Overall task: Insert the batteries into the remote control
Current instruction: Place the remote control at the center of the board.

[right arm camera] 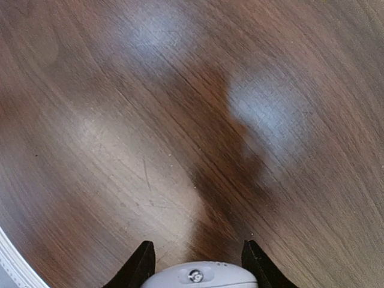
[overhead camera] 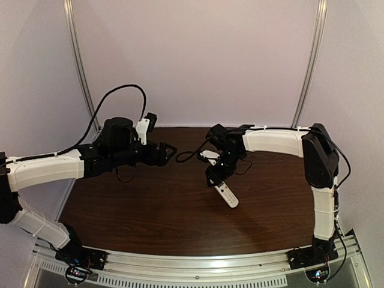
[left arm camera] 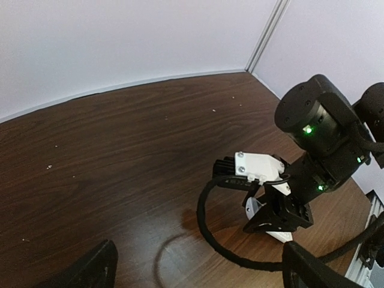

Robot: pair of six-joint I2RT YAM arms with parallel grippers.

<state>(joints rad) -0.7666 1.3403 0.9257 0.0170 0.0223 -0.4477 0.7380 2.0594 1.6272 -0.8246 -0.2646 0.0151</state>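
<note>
Mid-table (overhead camera: pixel 150 201), downtilted right jaws around remote (overhead camera: pixel 227 196)

You look down on a dark brown wood-grain tabletop (overhead camera: pixel 150 210) filling the middle of the top view, with a plain pale wall (overhead camera: pixel 198 54) across the upper half. One slim metal upright (overhead camera: pixel 77 60) slants at upper left, another (overhead camera: pixel 311 60) at upper right. A silver rail (overhead camera: pixel 198 262) edges the bottom. Soft light patches (right arm camera: pixel 270 108) glaze the wood in the right wrist view.
</note>
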